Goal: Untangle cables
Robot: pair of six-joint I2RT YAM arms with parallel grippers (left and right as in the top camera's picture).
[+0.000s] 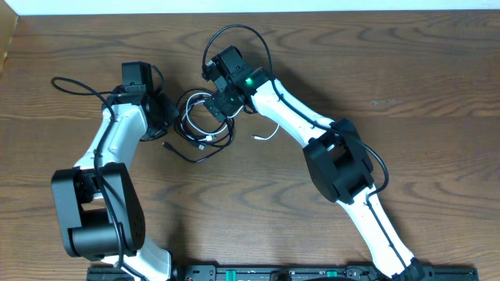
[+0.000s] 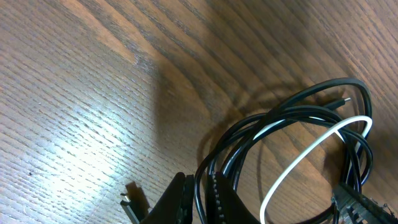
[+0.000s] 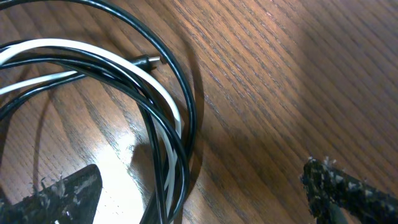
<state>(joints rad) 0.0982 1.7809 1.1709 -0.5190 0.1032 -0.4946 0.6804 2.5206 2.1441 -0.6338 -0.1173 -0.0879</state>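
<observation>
Black cable point(image 3: 189, 99) and white cable point(image 2: 311, 146) lie looped together mid-table, nothing separated yet. Your left gripper point(image 2: 202, 199) is clenched on a black strand; your right gripper point(image 3: 199, 196) gapes wide over the coil, gripping nothing. All untangling remains.

Overhead, the left pincer point(image 2: 200, 190) sits hidden under its own wrist, the right pincer point(image 1: 219, 101) covers the upper loops of the black cable point(image 1: 187, 125), and the white cable point(image 1: 266, 136) is too thin for us to follow through them. In the left wrist view we lose the fingers point(image 2: 225, 198) and the lower right loops at the bottom edge. In the right wrist view the left and bottom edges cut both cables, and only the fingertips point(image 3: 59, 193) show.
</observation>
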